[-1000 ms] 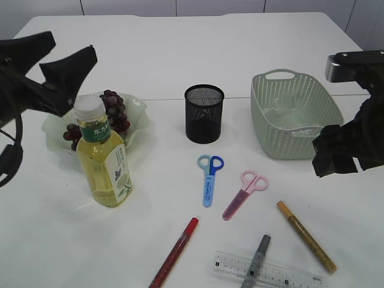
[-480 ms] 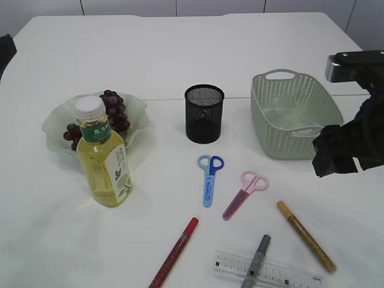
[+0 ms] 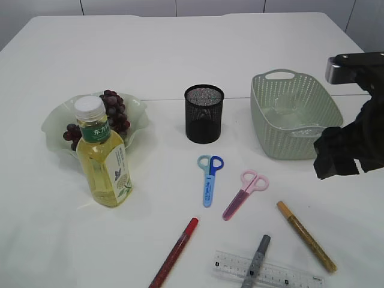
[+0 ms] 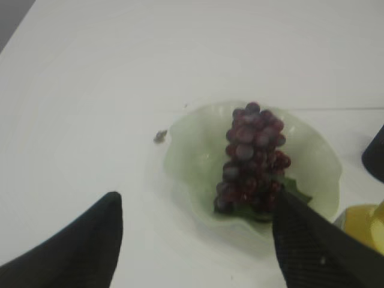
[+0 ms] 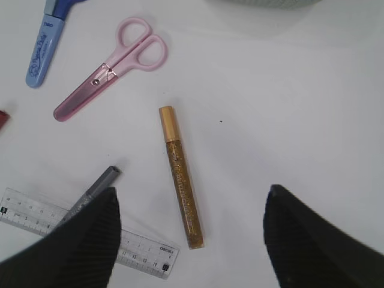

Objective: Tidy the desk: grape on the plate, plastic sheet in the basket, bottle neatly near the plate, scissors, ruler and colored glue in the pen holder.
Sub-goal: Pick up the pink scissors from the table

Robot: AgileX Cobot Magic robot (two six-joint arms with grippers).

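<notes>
Grapes lie on the pale green plate at the table's left, with the bottle standing upright just in front, touching the plate's rim. Only the left wrist view shows the left gripper: its jaws are spread and empty well short of the plate, pointing toward it. The right wrist view shows the right gripper also spread and empty, above the gold glue pen, with the pink scissors, ruler and grey pen nearby. The exterior view shows the black mesh pen holder, the basket holding a clear sheet, the blue scissors and a red pen. Bare table stretches behind the holder.
</notes>
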